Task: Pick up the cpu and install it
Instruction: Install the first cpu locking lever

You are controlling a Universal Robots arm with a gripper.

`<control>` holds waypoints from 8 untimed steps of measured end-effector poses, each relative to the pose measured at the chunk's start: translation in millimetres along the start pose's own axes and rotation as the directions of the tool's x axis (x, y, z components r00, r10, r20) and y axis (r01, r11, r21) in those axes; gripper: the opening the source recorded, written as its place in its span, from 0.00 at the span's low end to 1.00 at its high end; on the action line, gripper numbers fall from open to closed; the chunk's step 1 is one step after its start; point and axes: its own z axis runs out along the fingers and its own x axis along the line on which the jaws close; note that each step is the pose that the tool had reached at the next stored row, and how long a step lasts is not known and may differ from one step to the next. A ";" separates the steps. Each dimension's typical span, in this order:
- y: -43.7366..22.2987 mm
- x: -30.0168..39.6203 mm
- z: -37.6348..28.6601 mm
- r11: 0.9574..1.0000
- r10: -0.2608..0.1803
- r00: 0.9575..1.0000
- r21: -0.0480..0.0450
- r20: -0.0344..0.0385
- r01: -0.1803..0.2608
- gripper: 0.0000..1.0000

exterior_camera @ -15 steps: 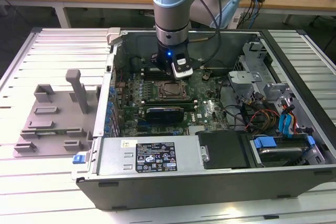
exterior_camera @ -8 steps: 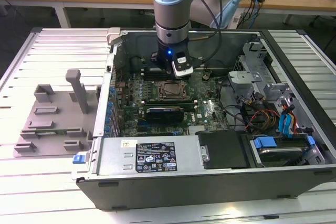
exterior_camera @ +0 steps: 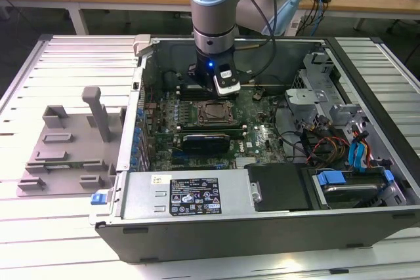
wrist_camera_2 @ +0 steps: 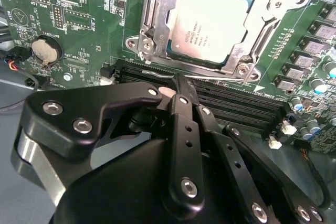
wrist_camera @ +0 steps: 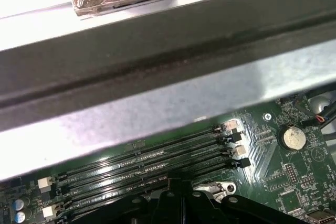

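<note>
You had the open computer case [exterior_camera: 262, 234] lying flat across the middle of the exterior view, its side off so the arm [exterior_camera: 213, 4] could reach straight down into it. The grey tray [exterior_camera: 65, 155] sat outside the case at the exterior view's left, well apart from the arm, and I could make out no chip on it.

The green board [exterior_camera: 262, 139] covered the case floor. The arm hung over its upper middle part, above the row of long black memory slots [wrist_camera_2: 231, 103] just beside the socket. In both wrist views those slots lay directly under the tool.

The gripper [wrist_camera_2: 177, 85] looked closed, its two fingers drawn together to one narrow tip, and nothing showed between them. It was touching neither the slots nor the socket.

The metal socket frame [wrist_camera_2: 157, 30] stood around the cpu [wrist_camera_2: 210, 22], which lay flat and square inside it, silver top up, with its edges parallel to the frame. From that I judged the chip already placed and let go, which would explain the empty tool parked off to one side instead of over it. I could not tell whether the frame was latched down.
</note>
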 end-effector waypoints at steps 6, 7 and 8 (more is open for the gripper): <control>0.5 0.1 0.2 1.000 0.000 1.000 0.000 0.000 0.000 0.11; 0.4 0.0 0.4 1.000 0.000 1.000 0.000 0.000 0.000 0.11; 0.3 0.0 0.7 1.000 0.000 1.000 0.000 0.000 0.000 0.11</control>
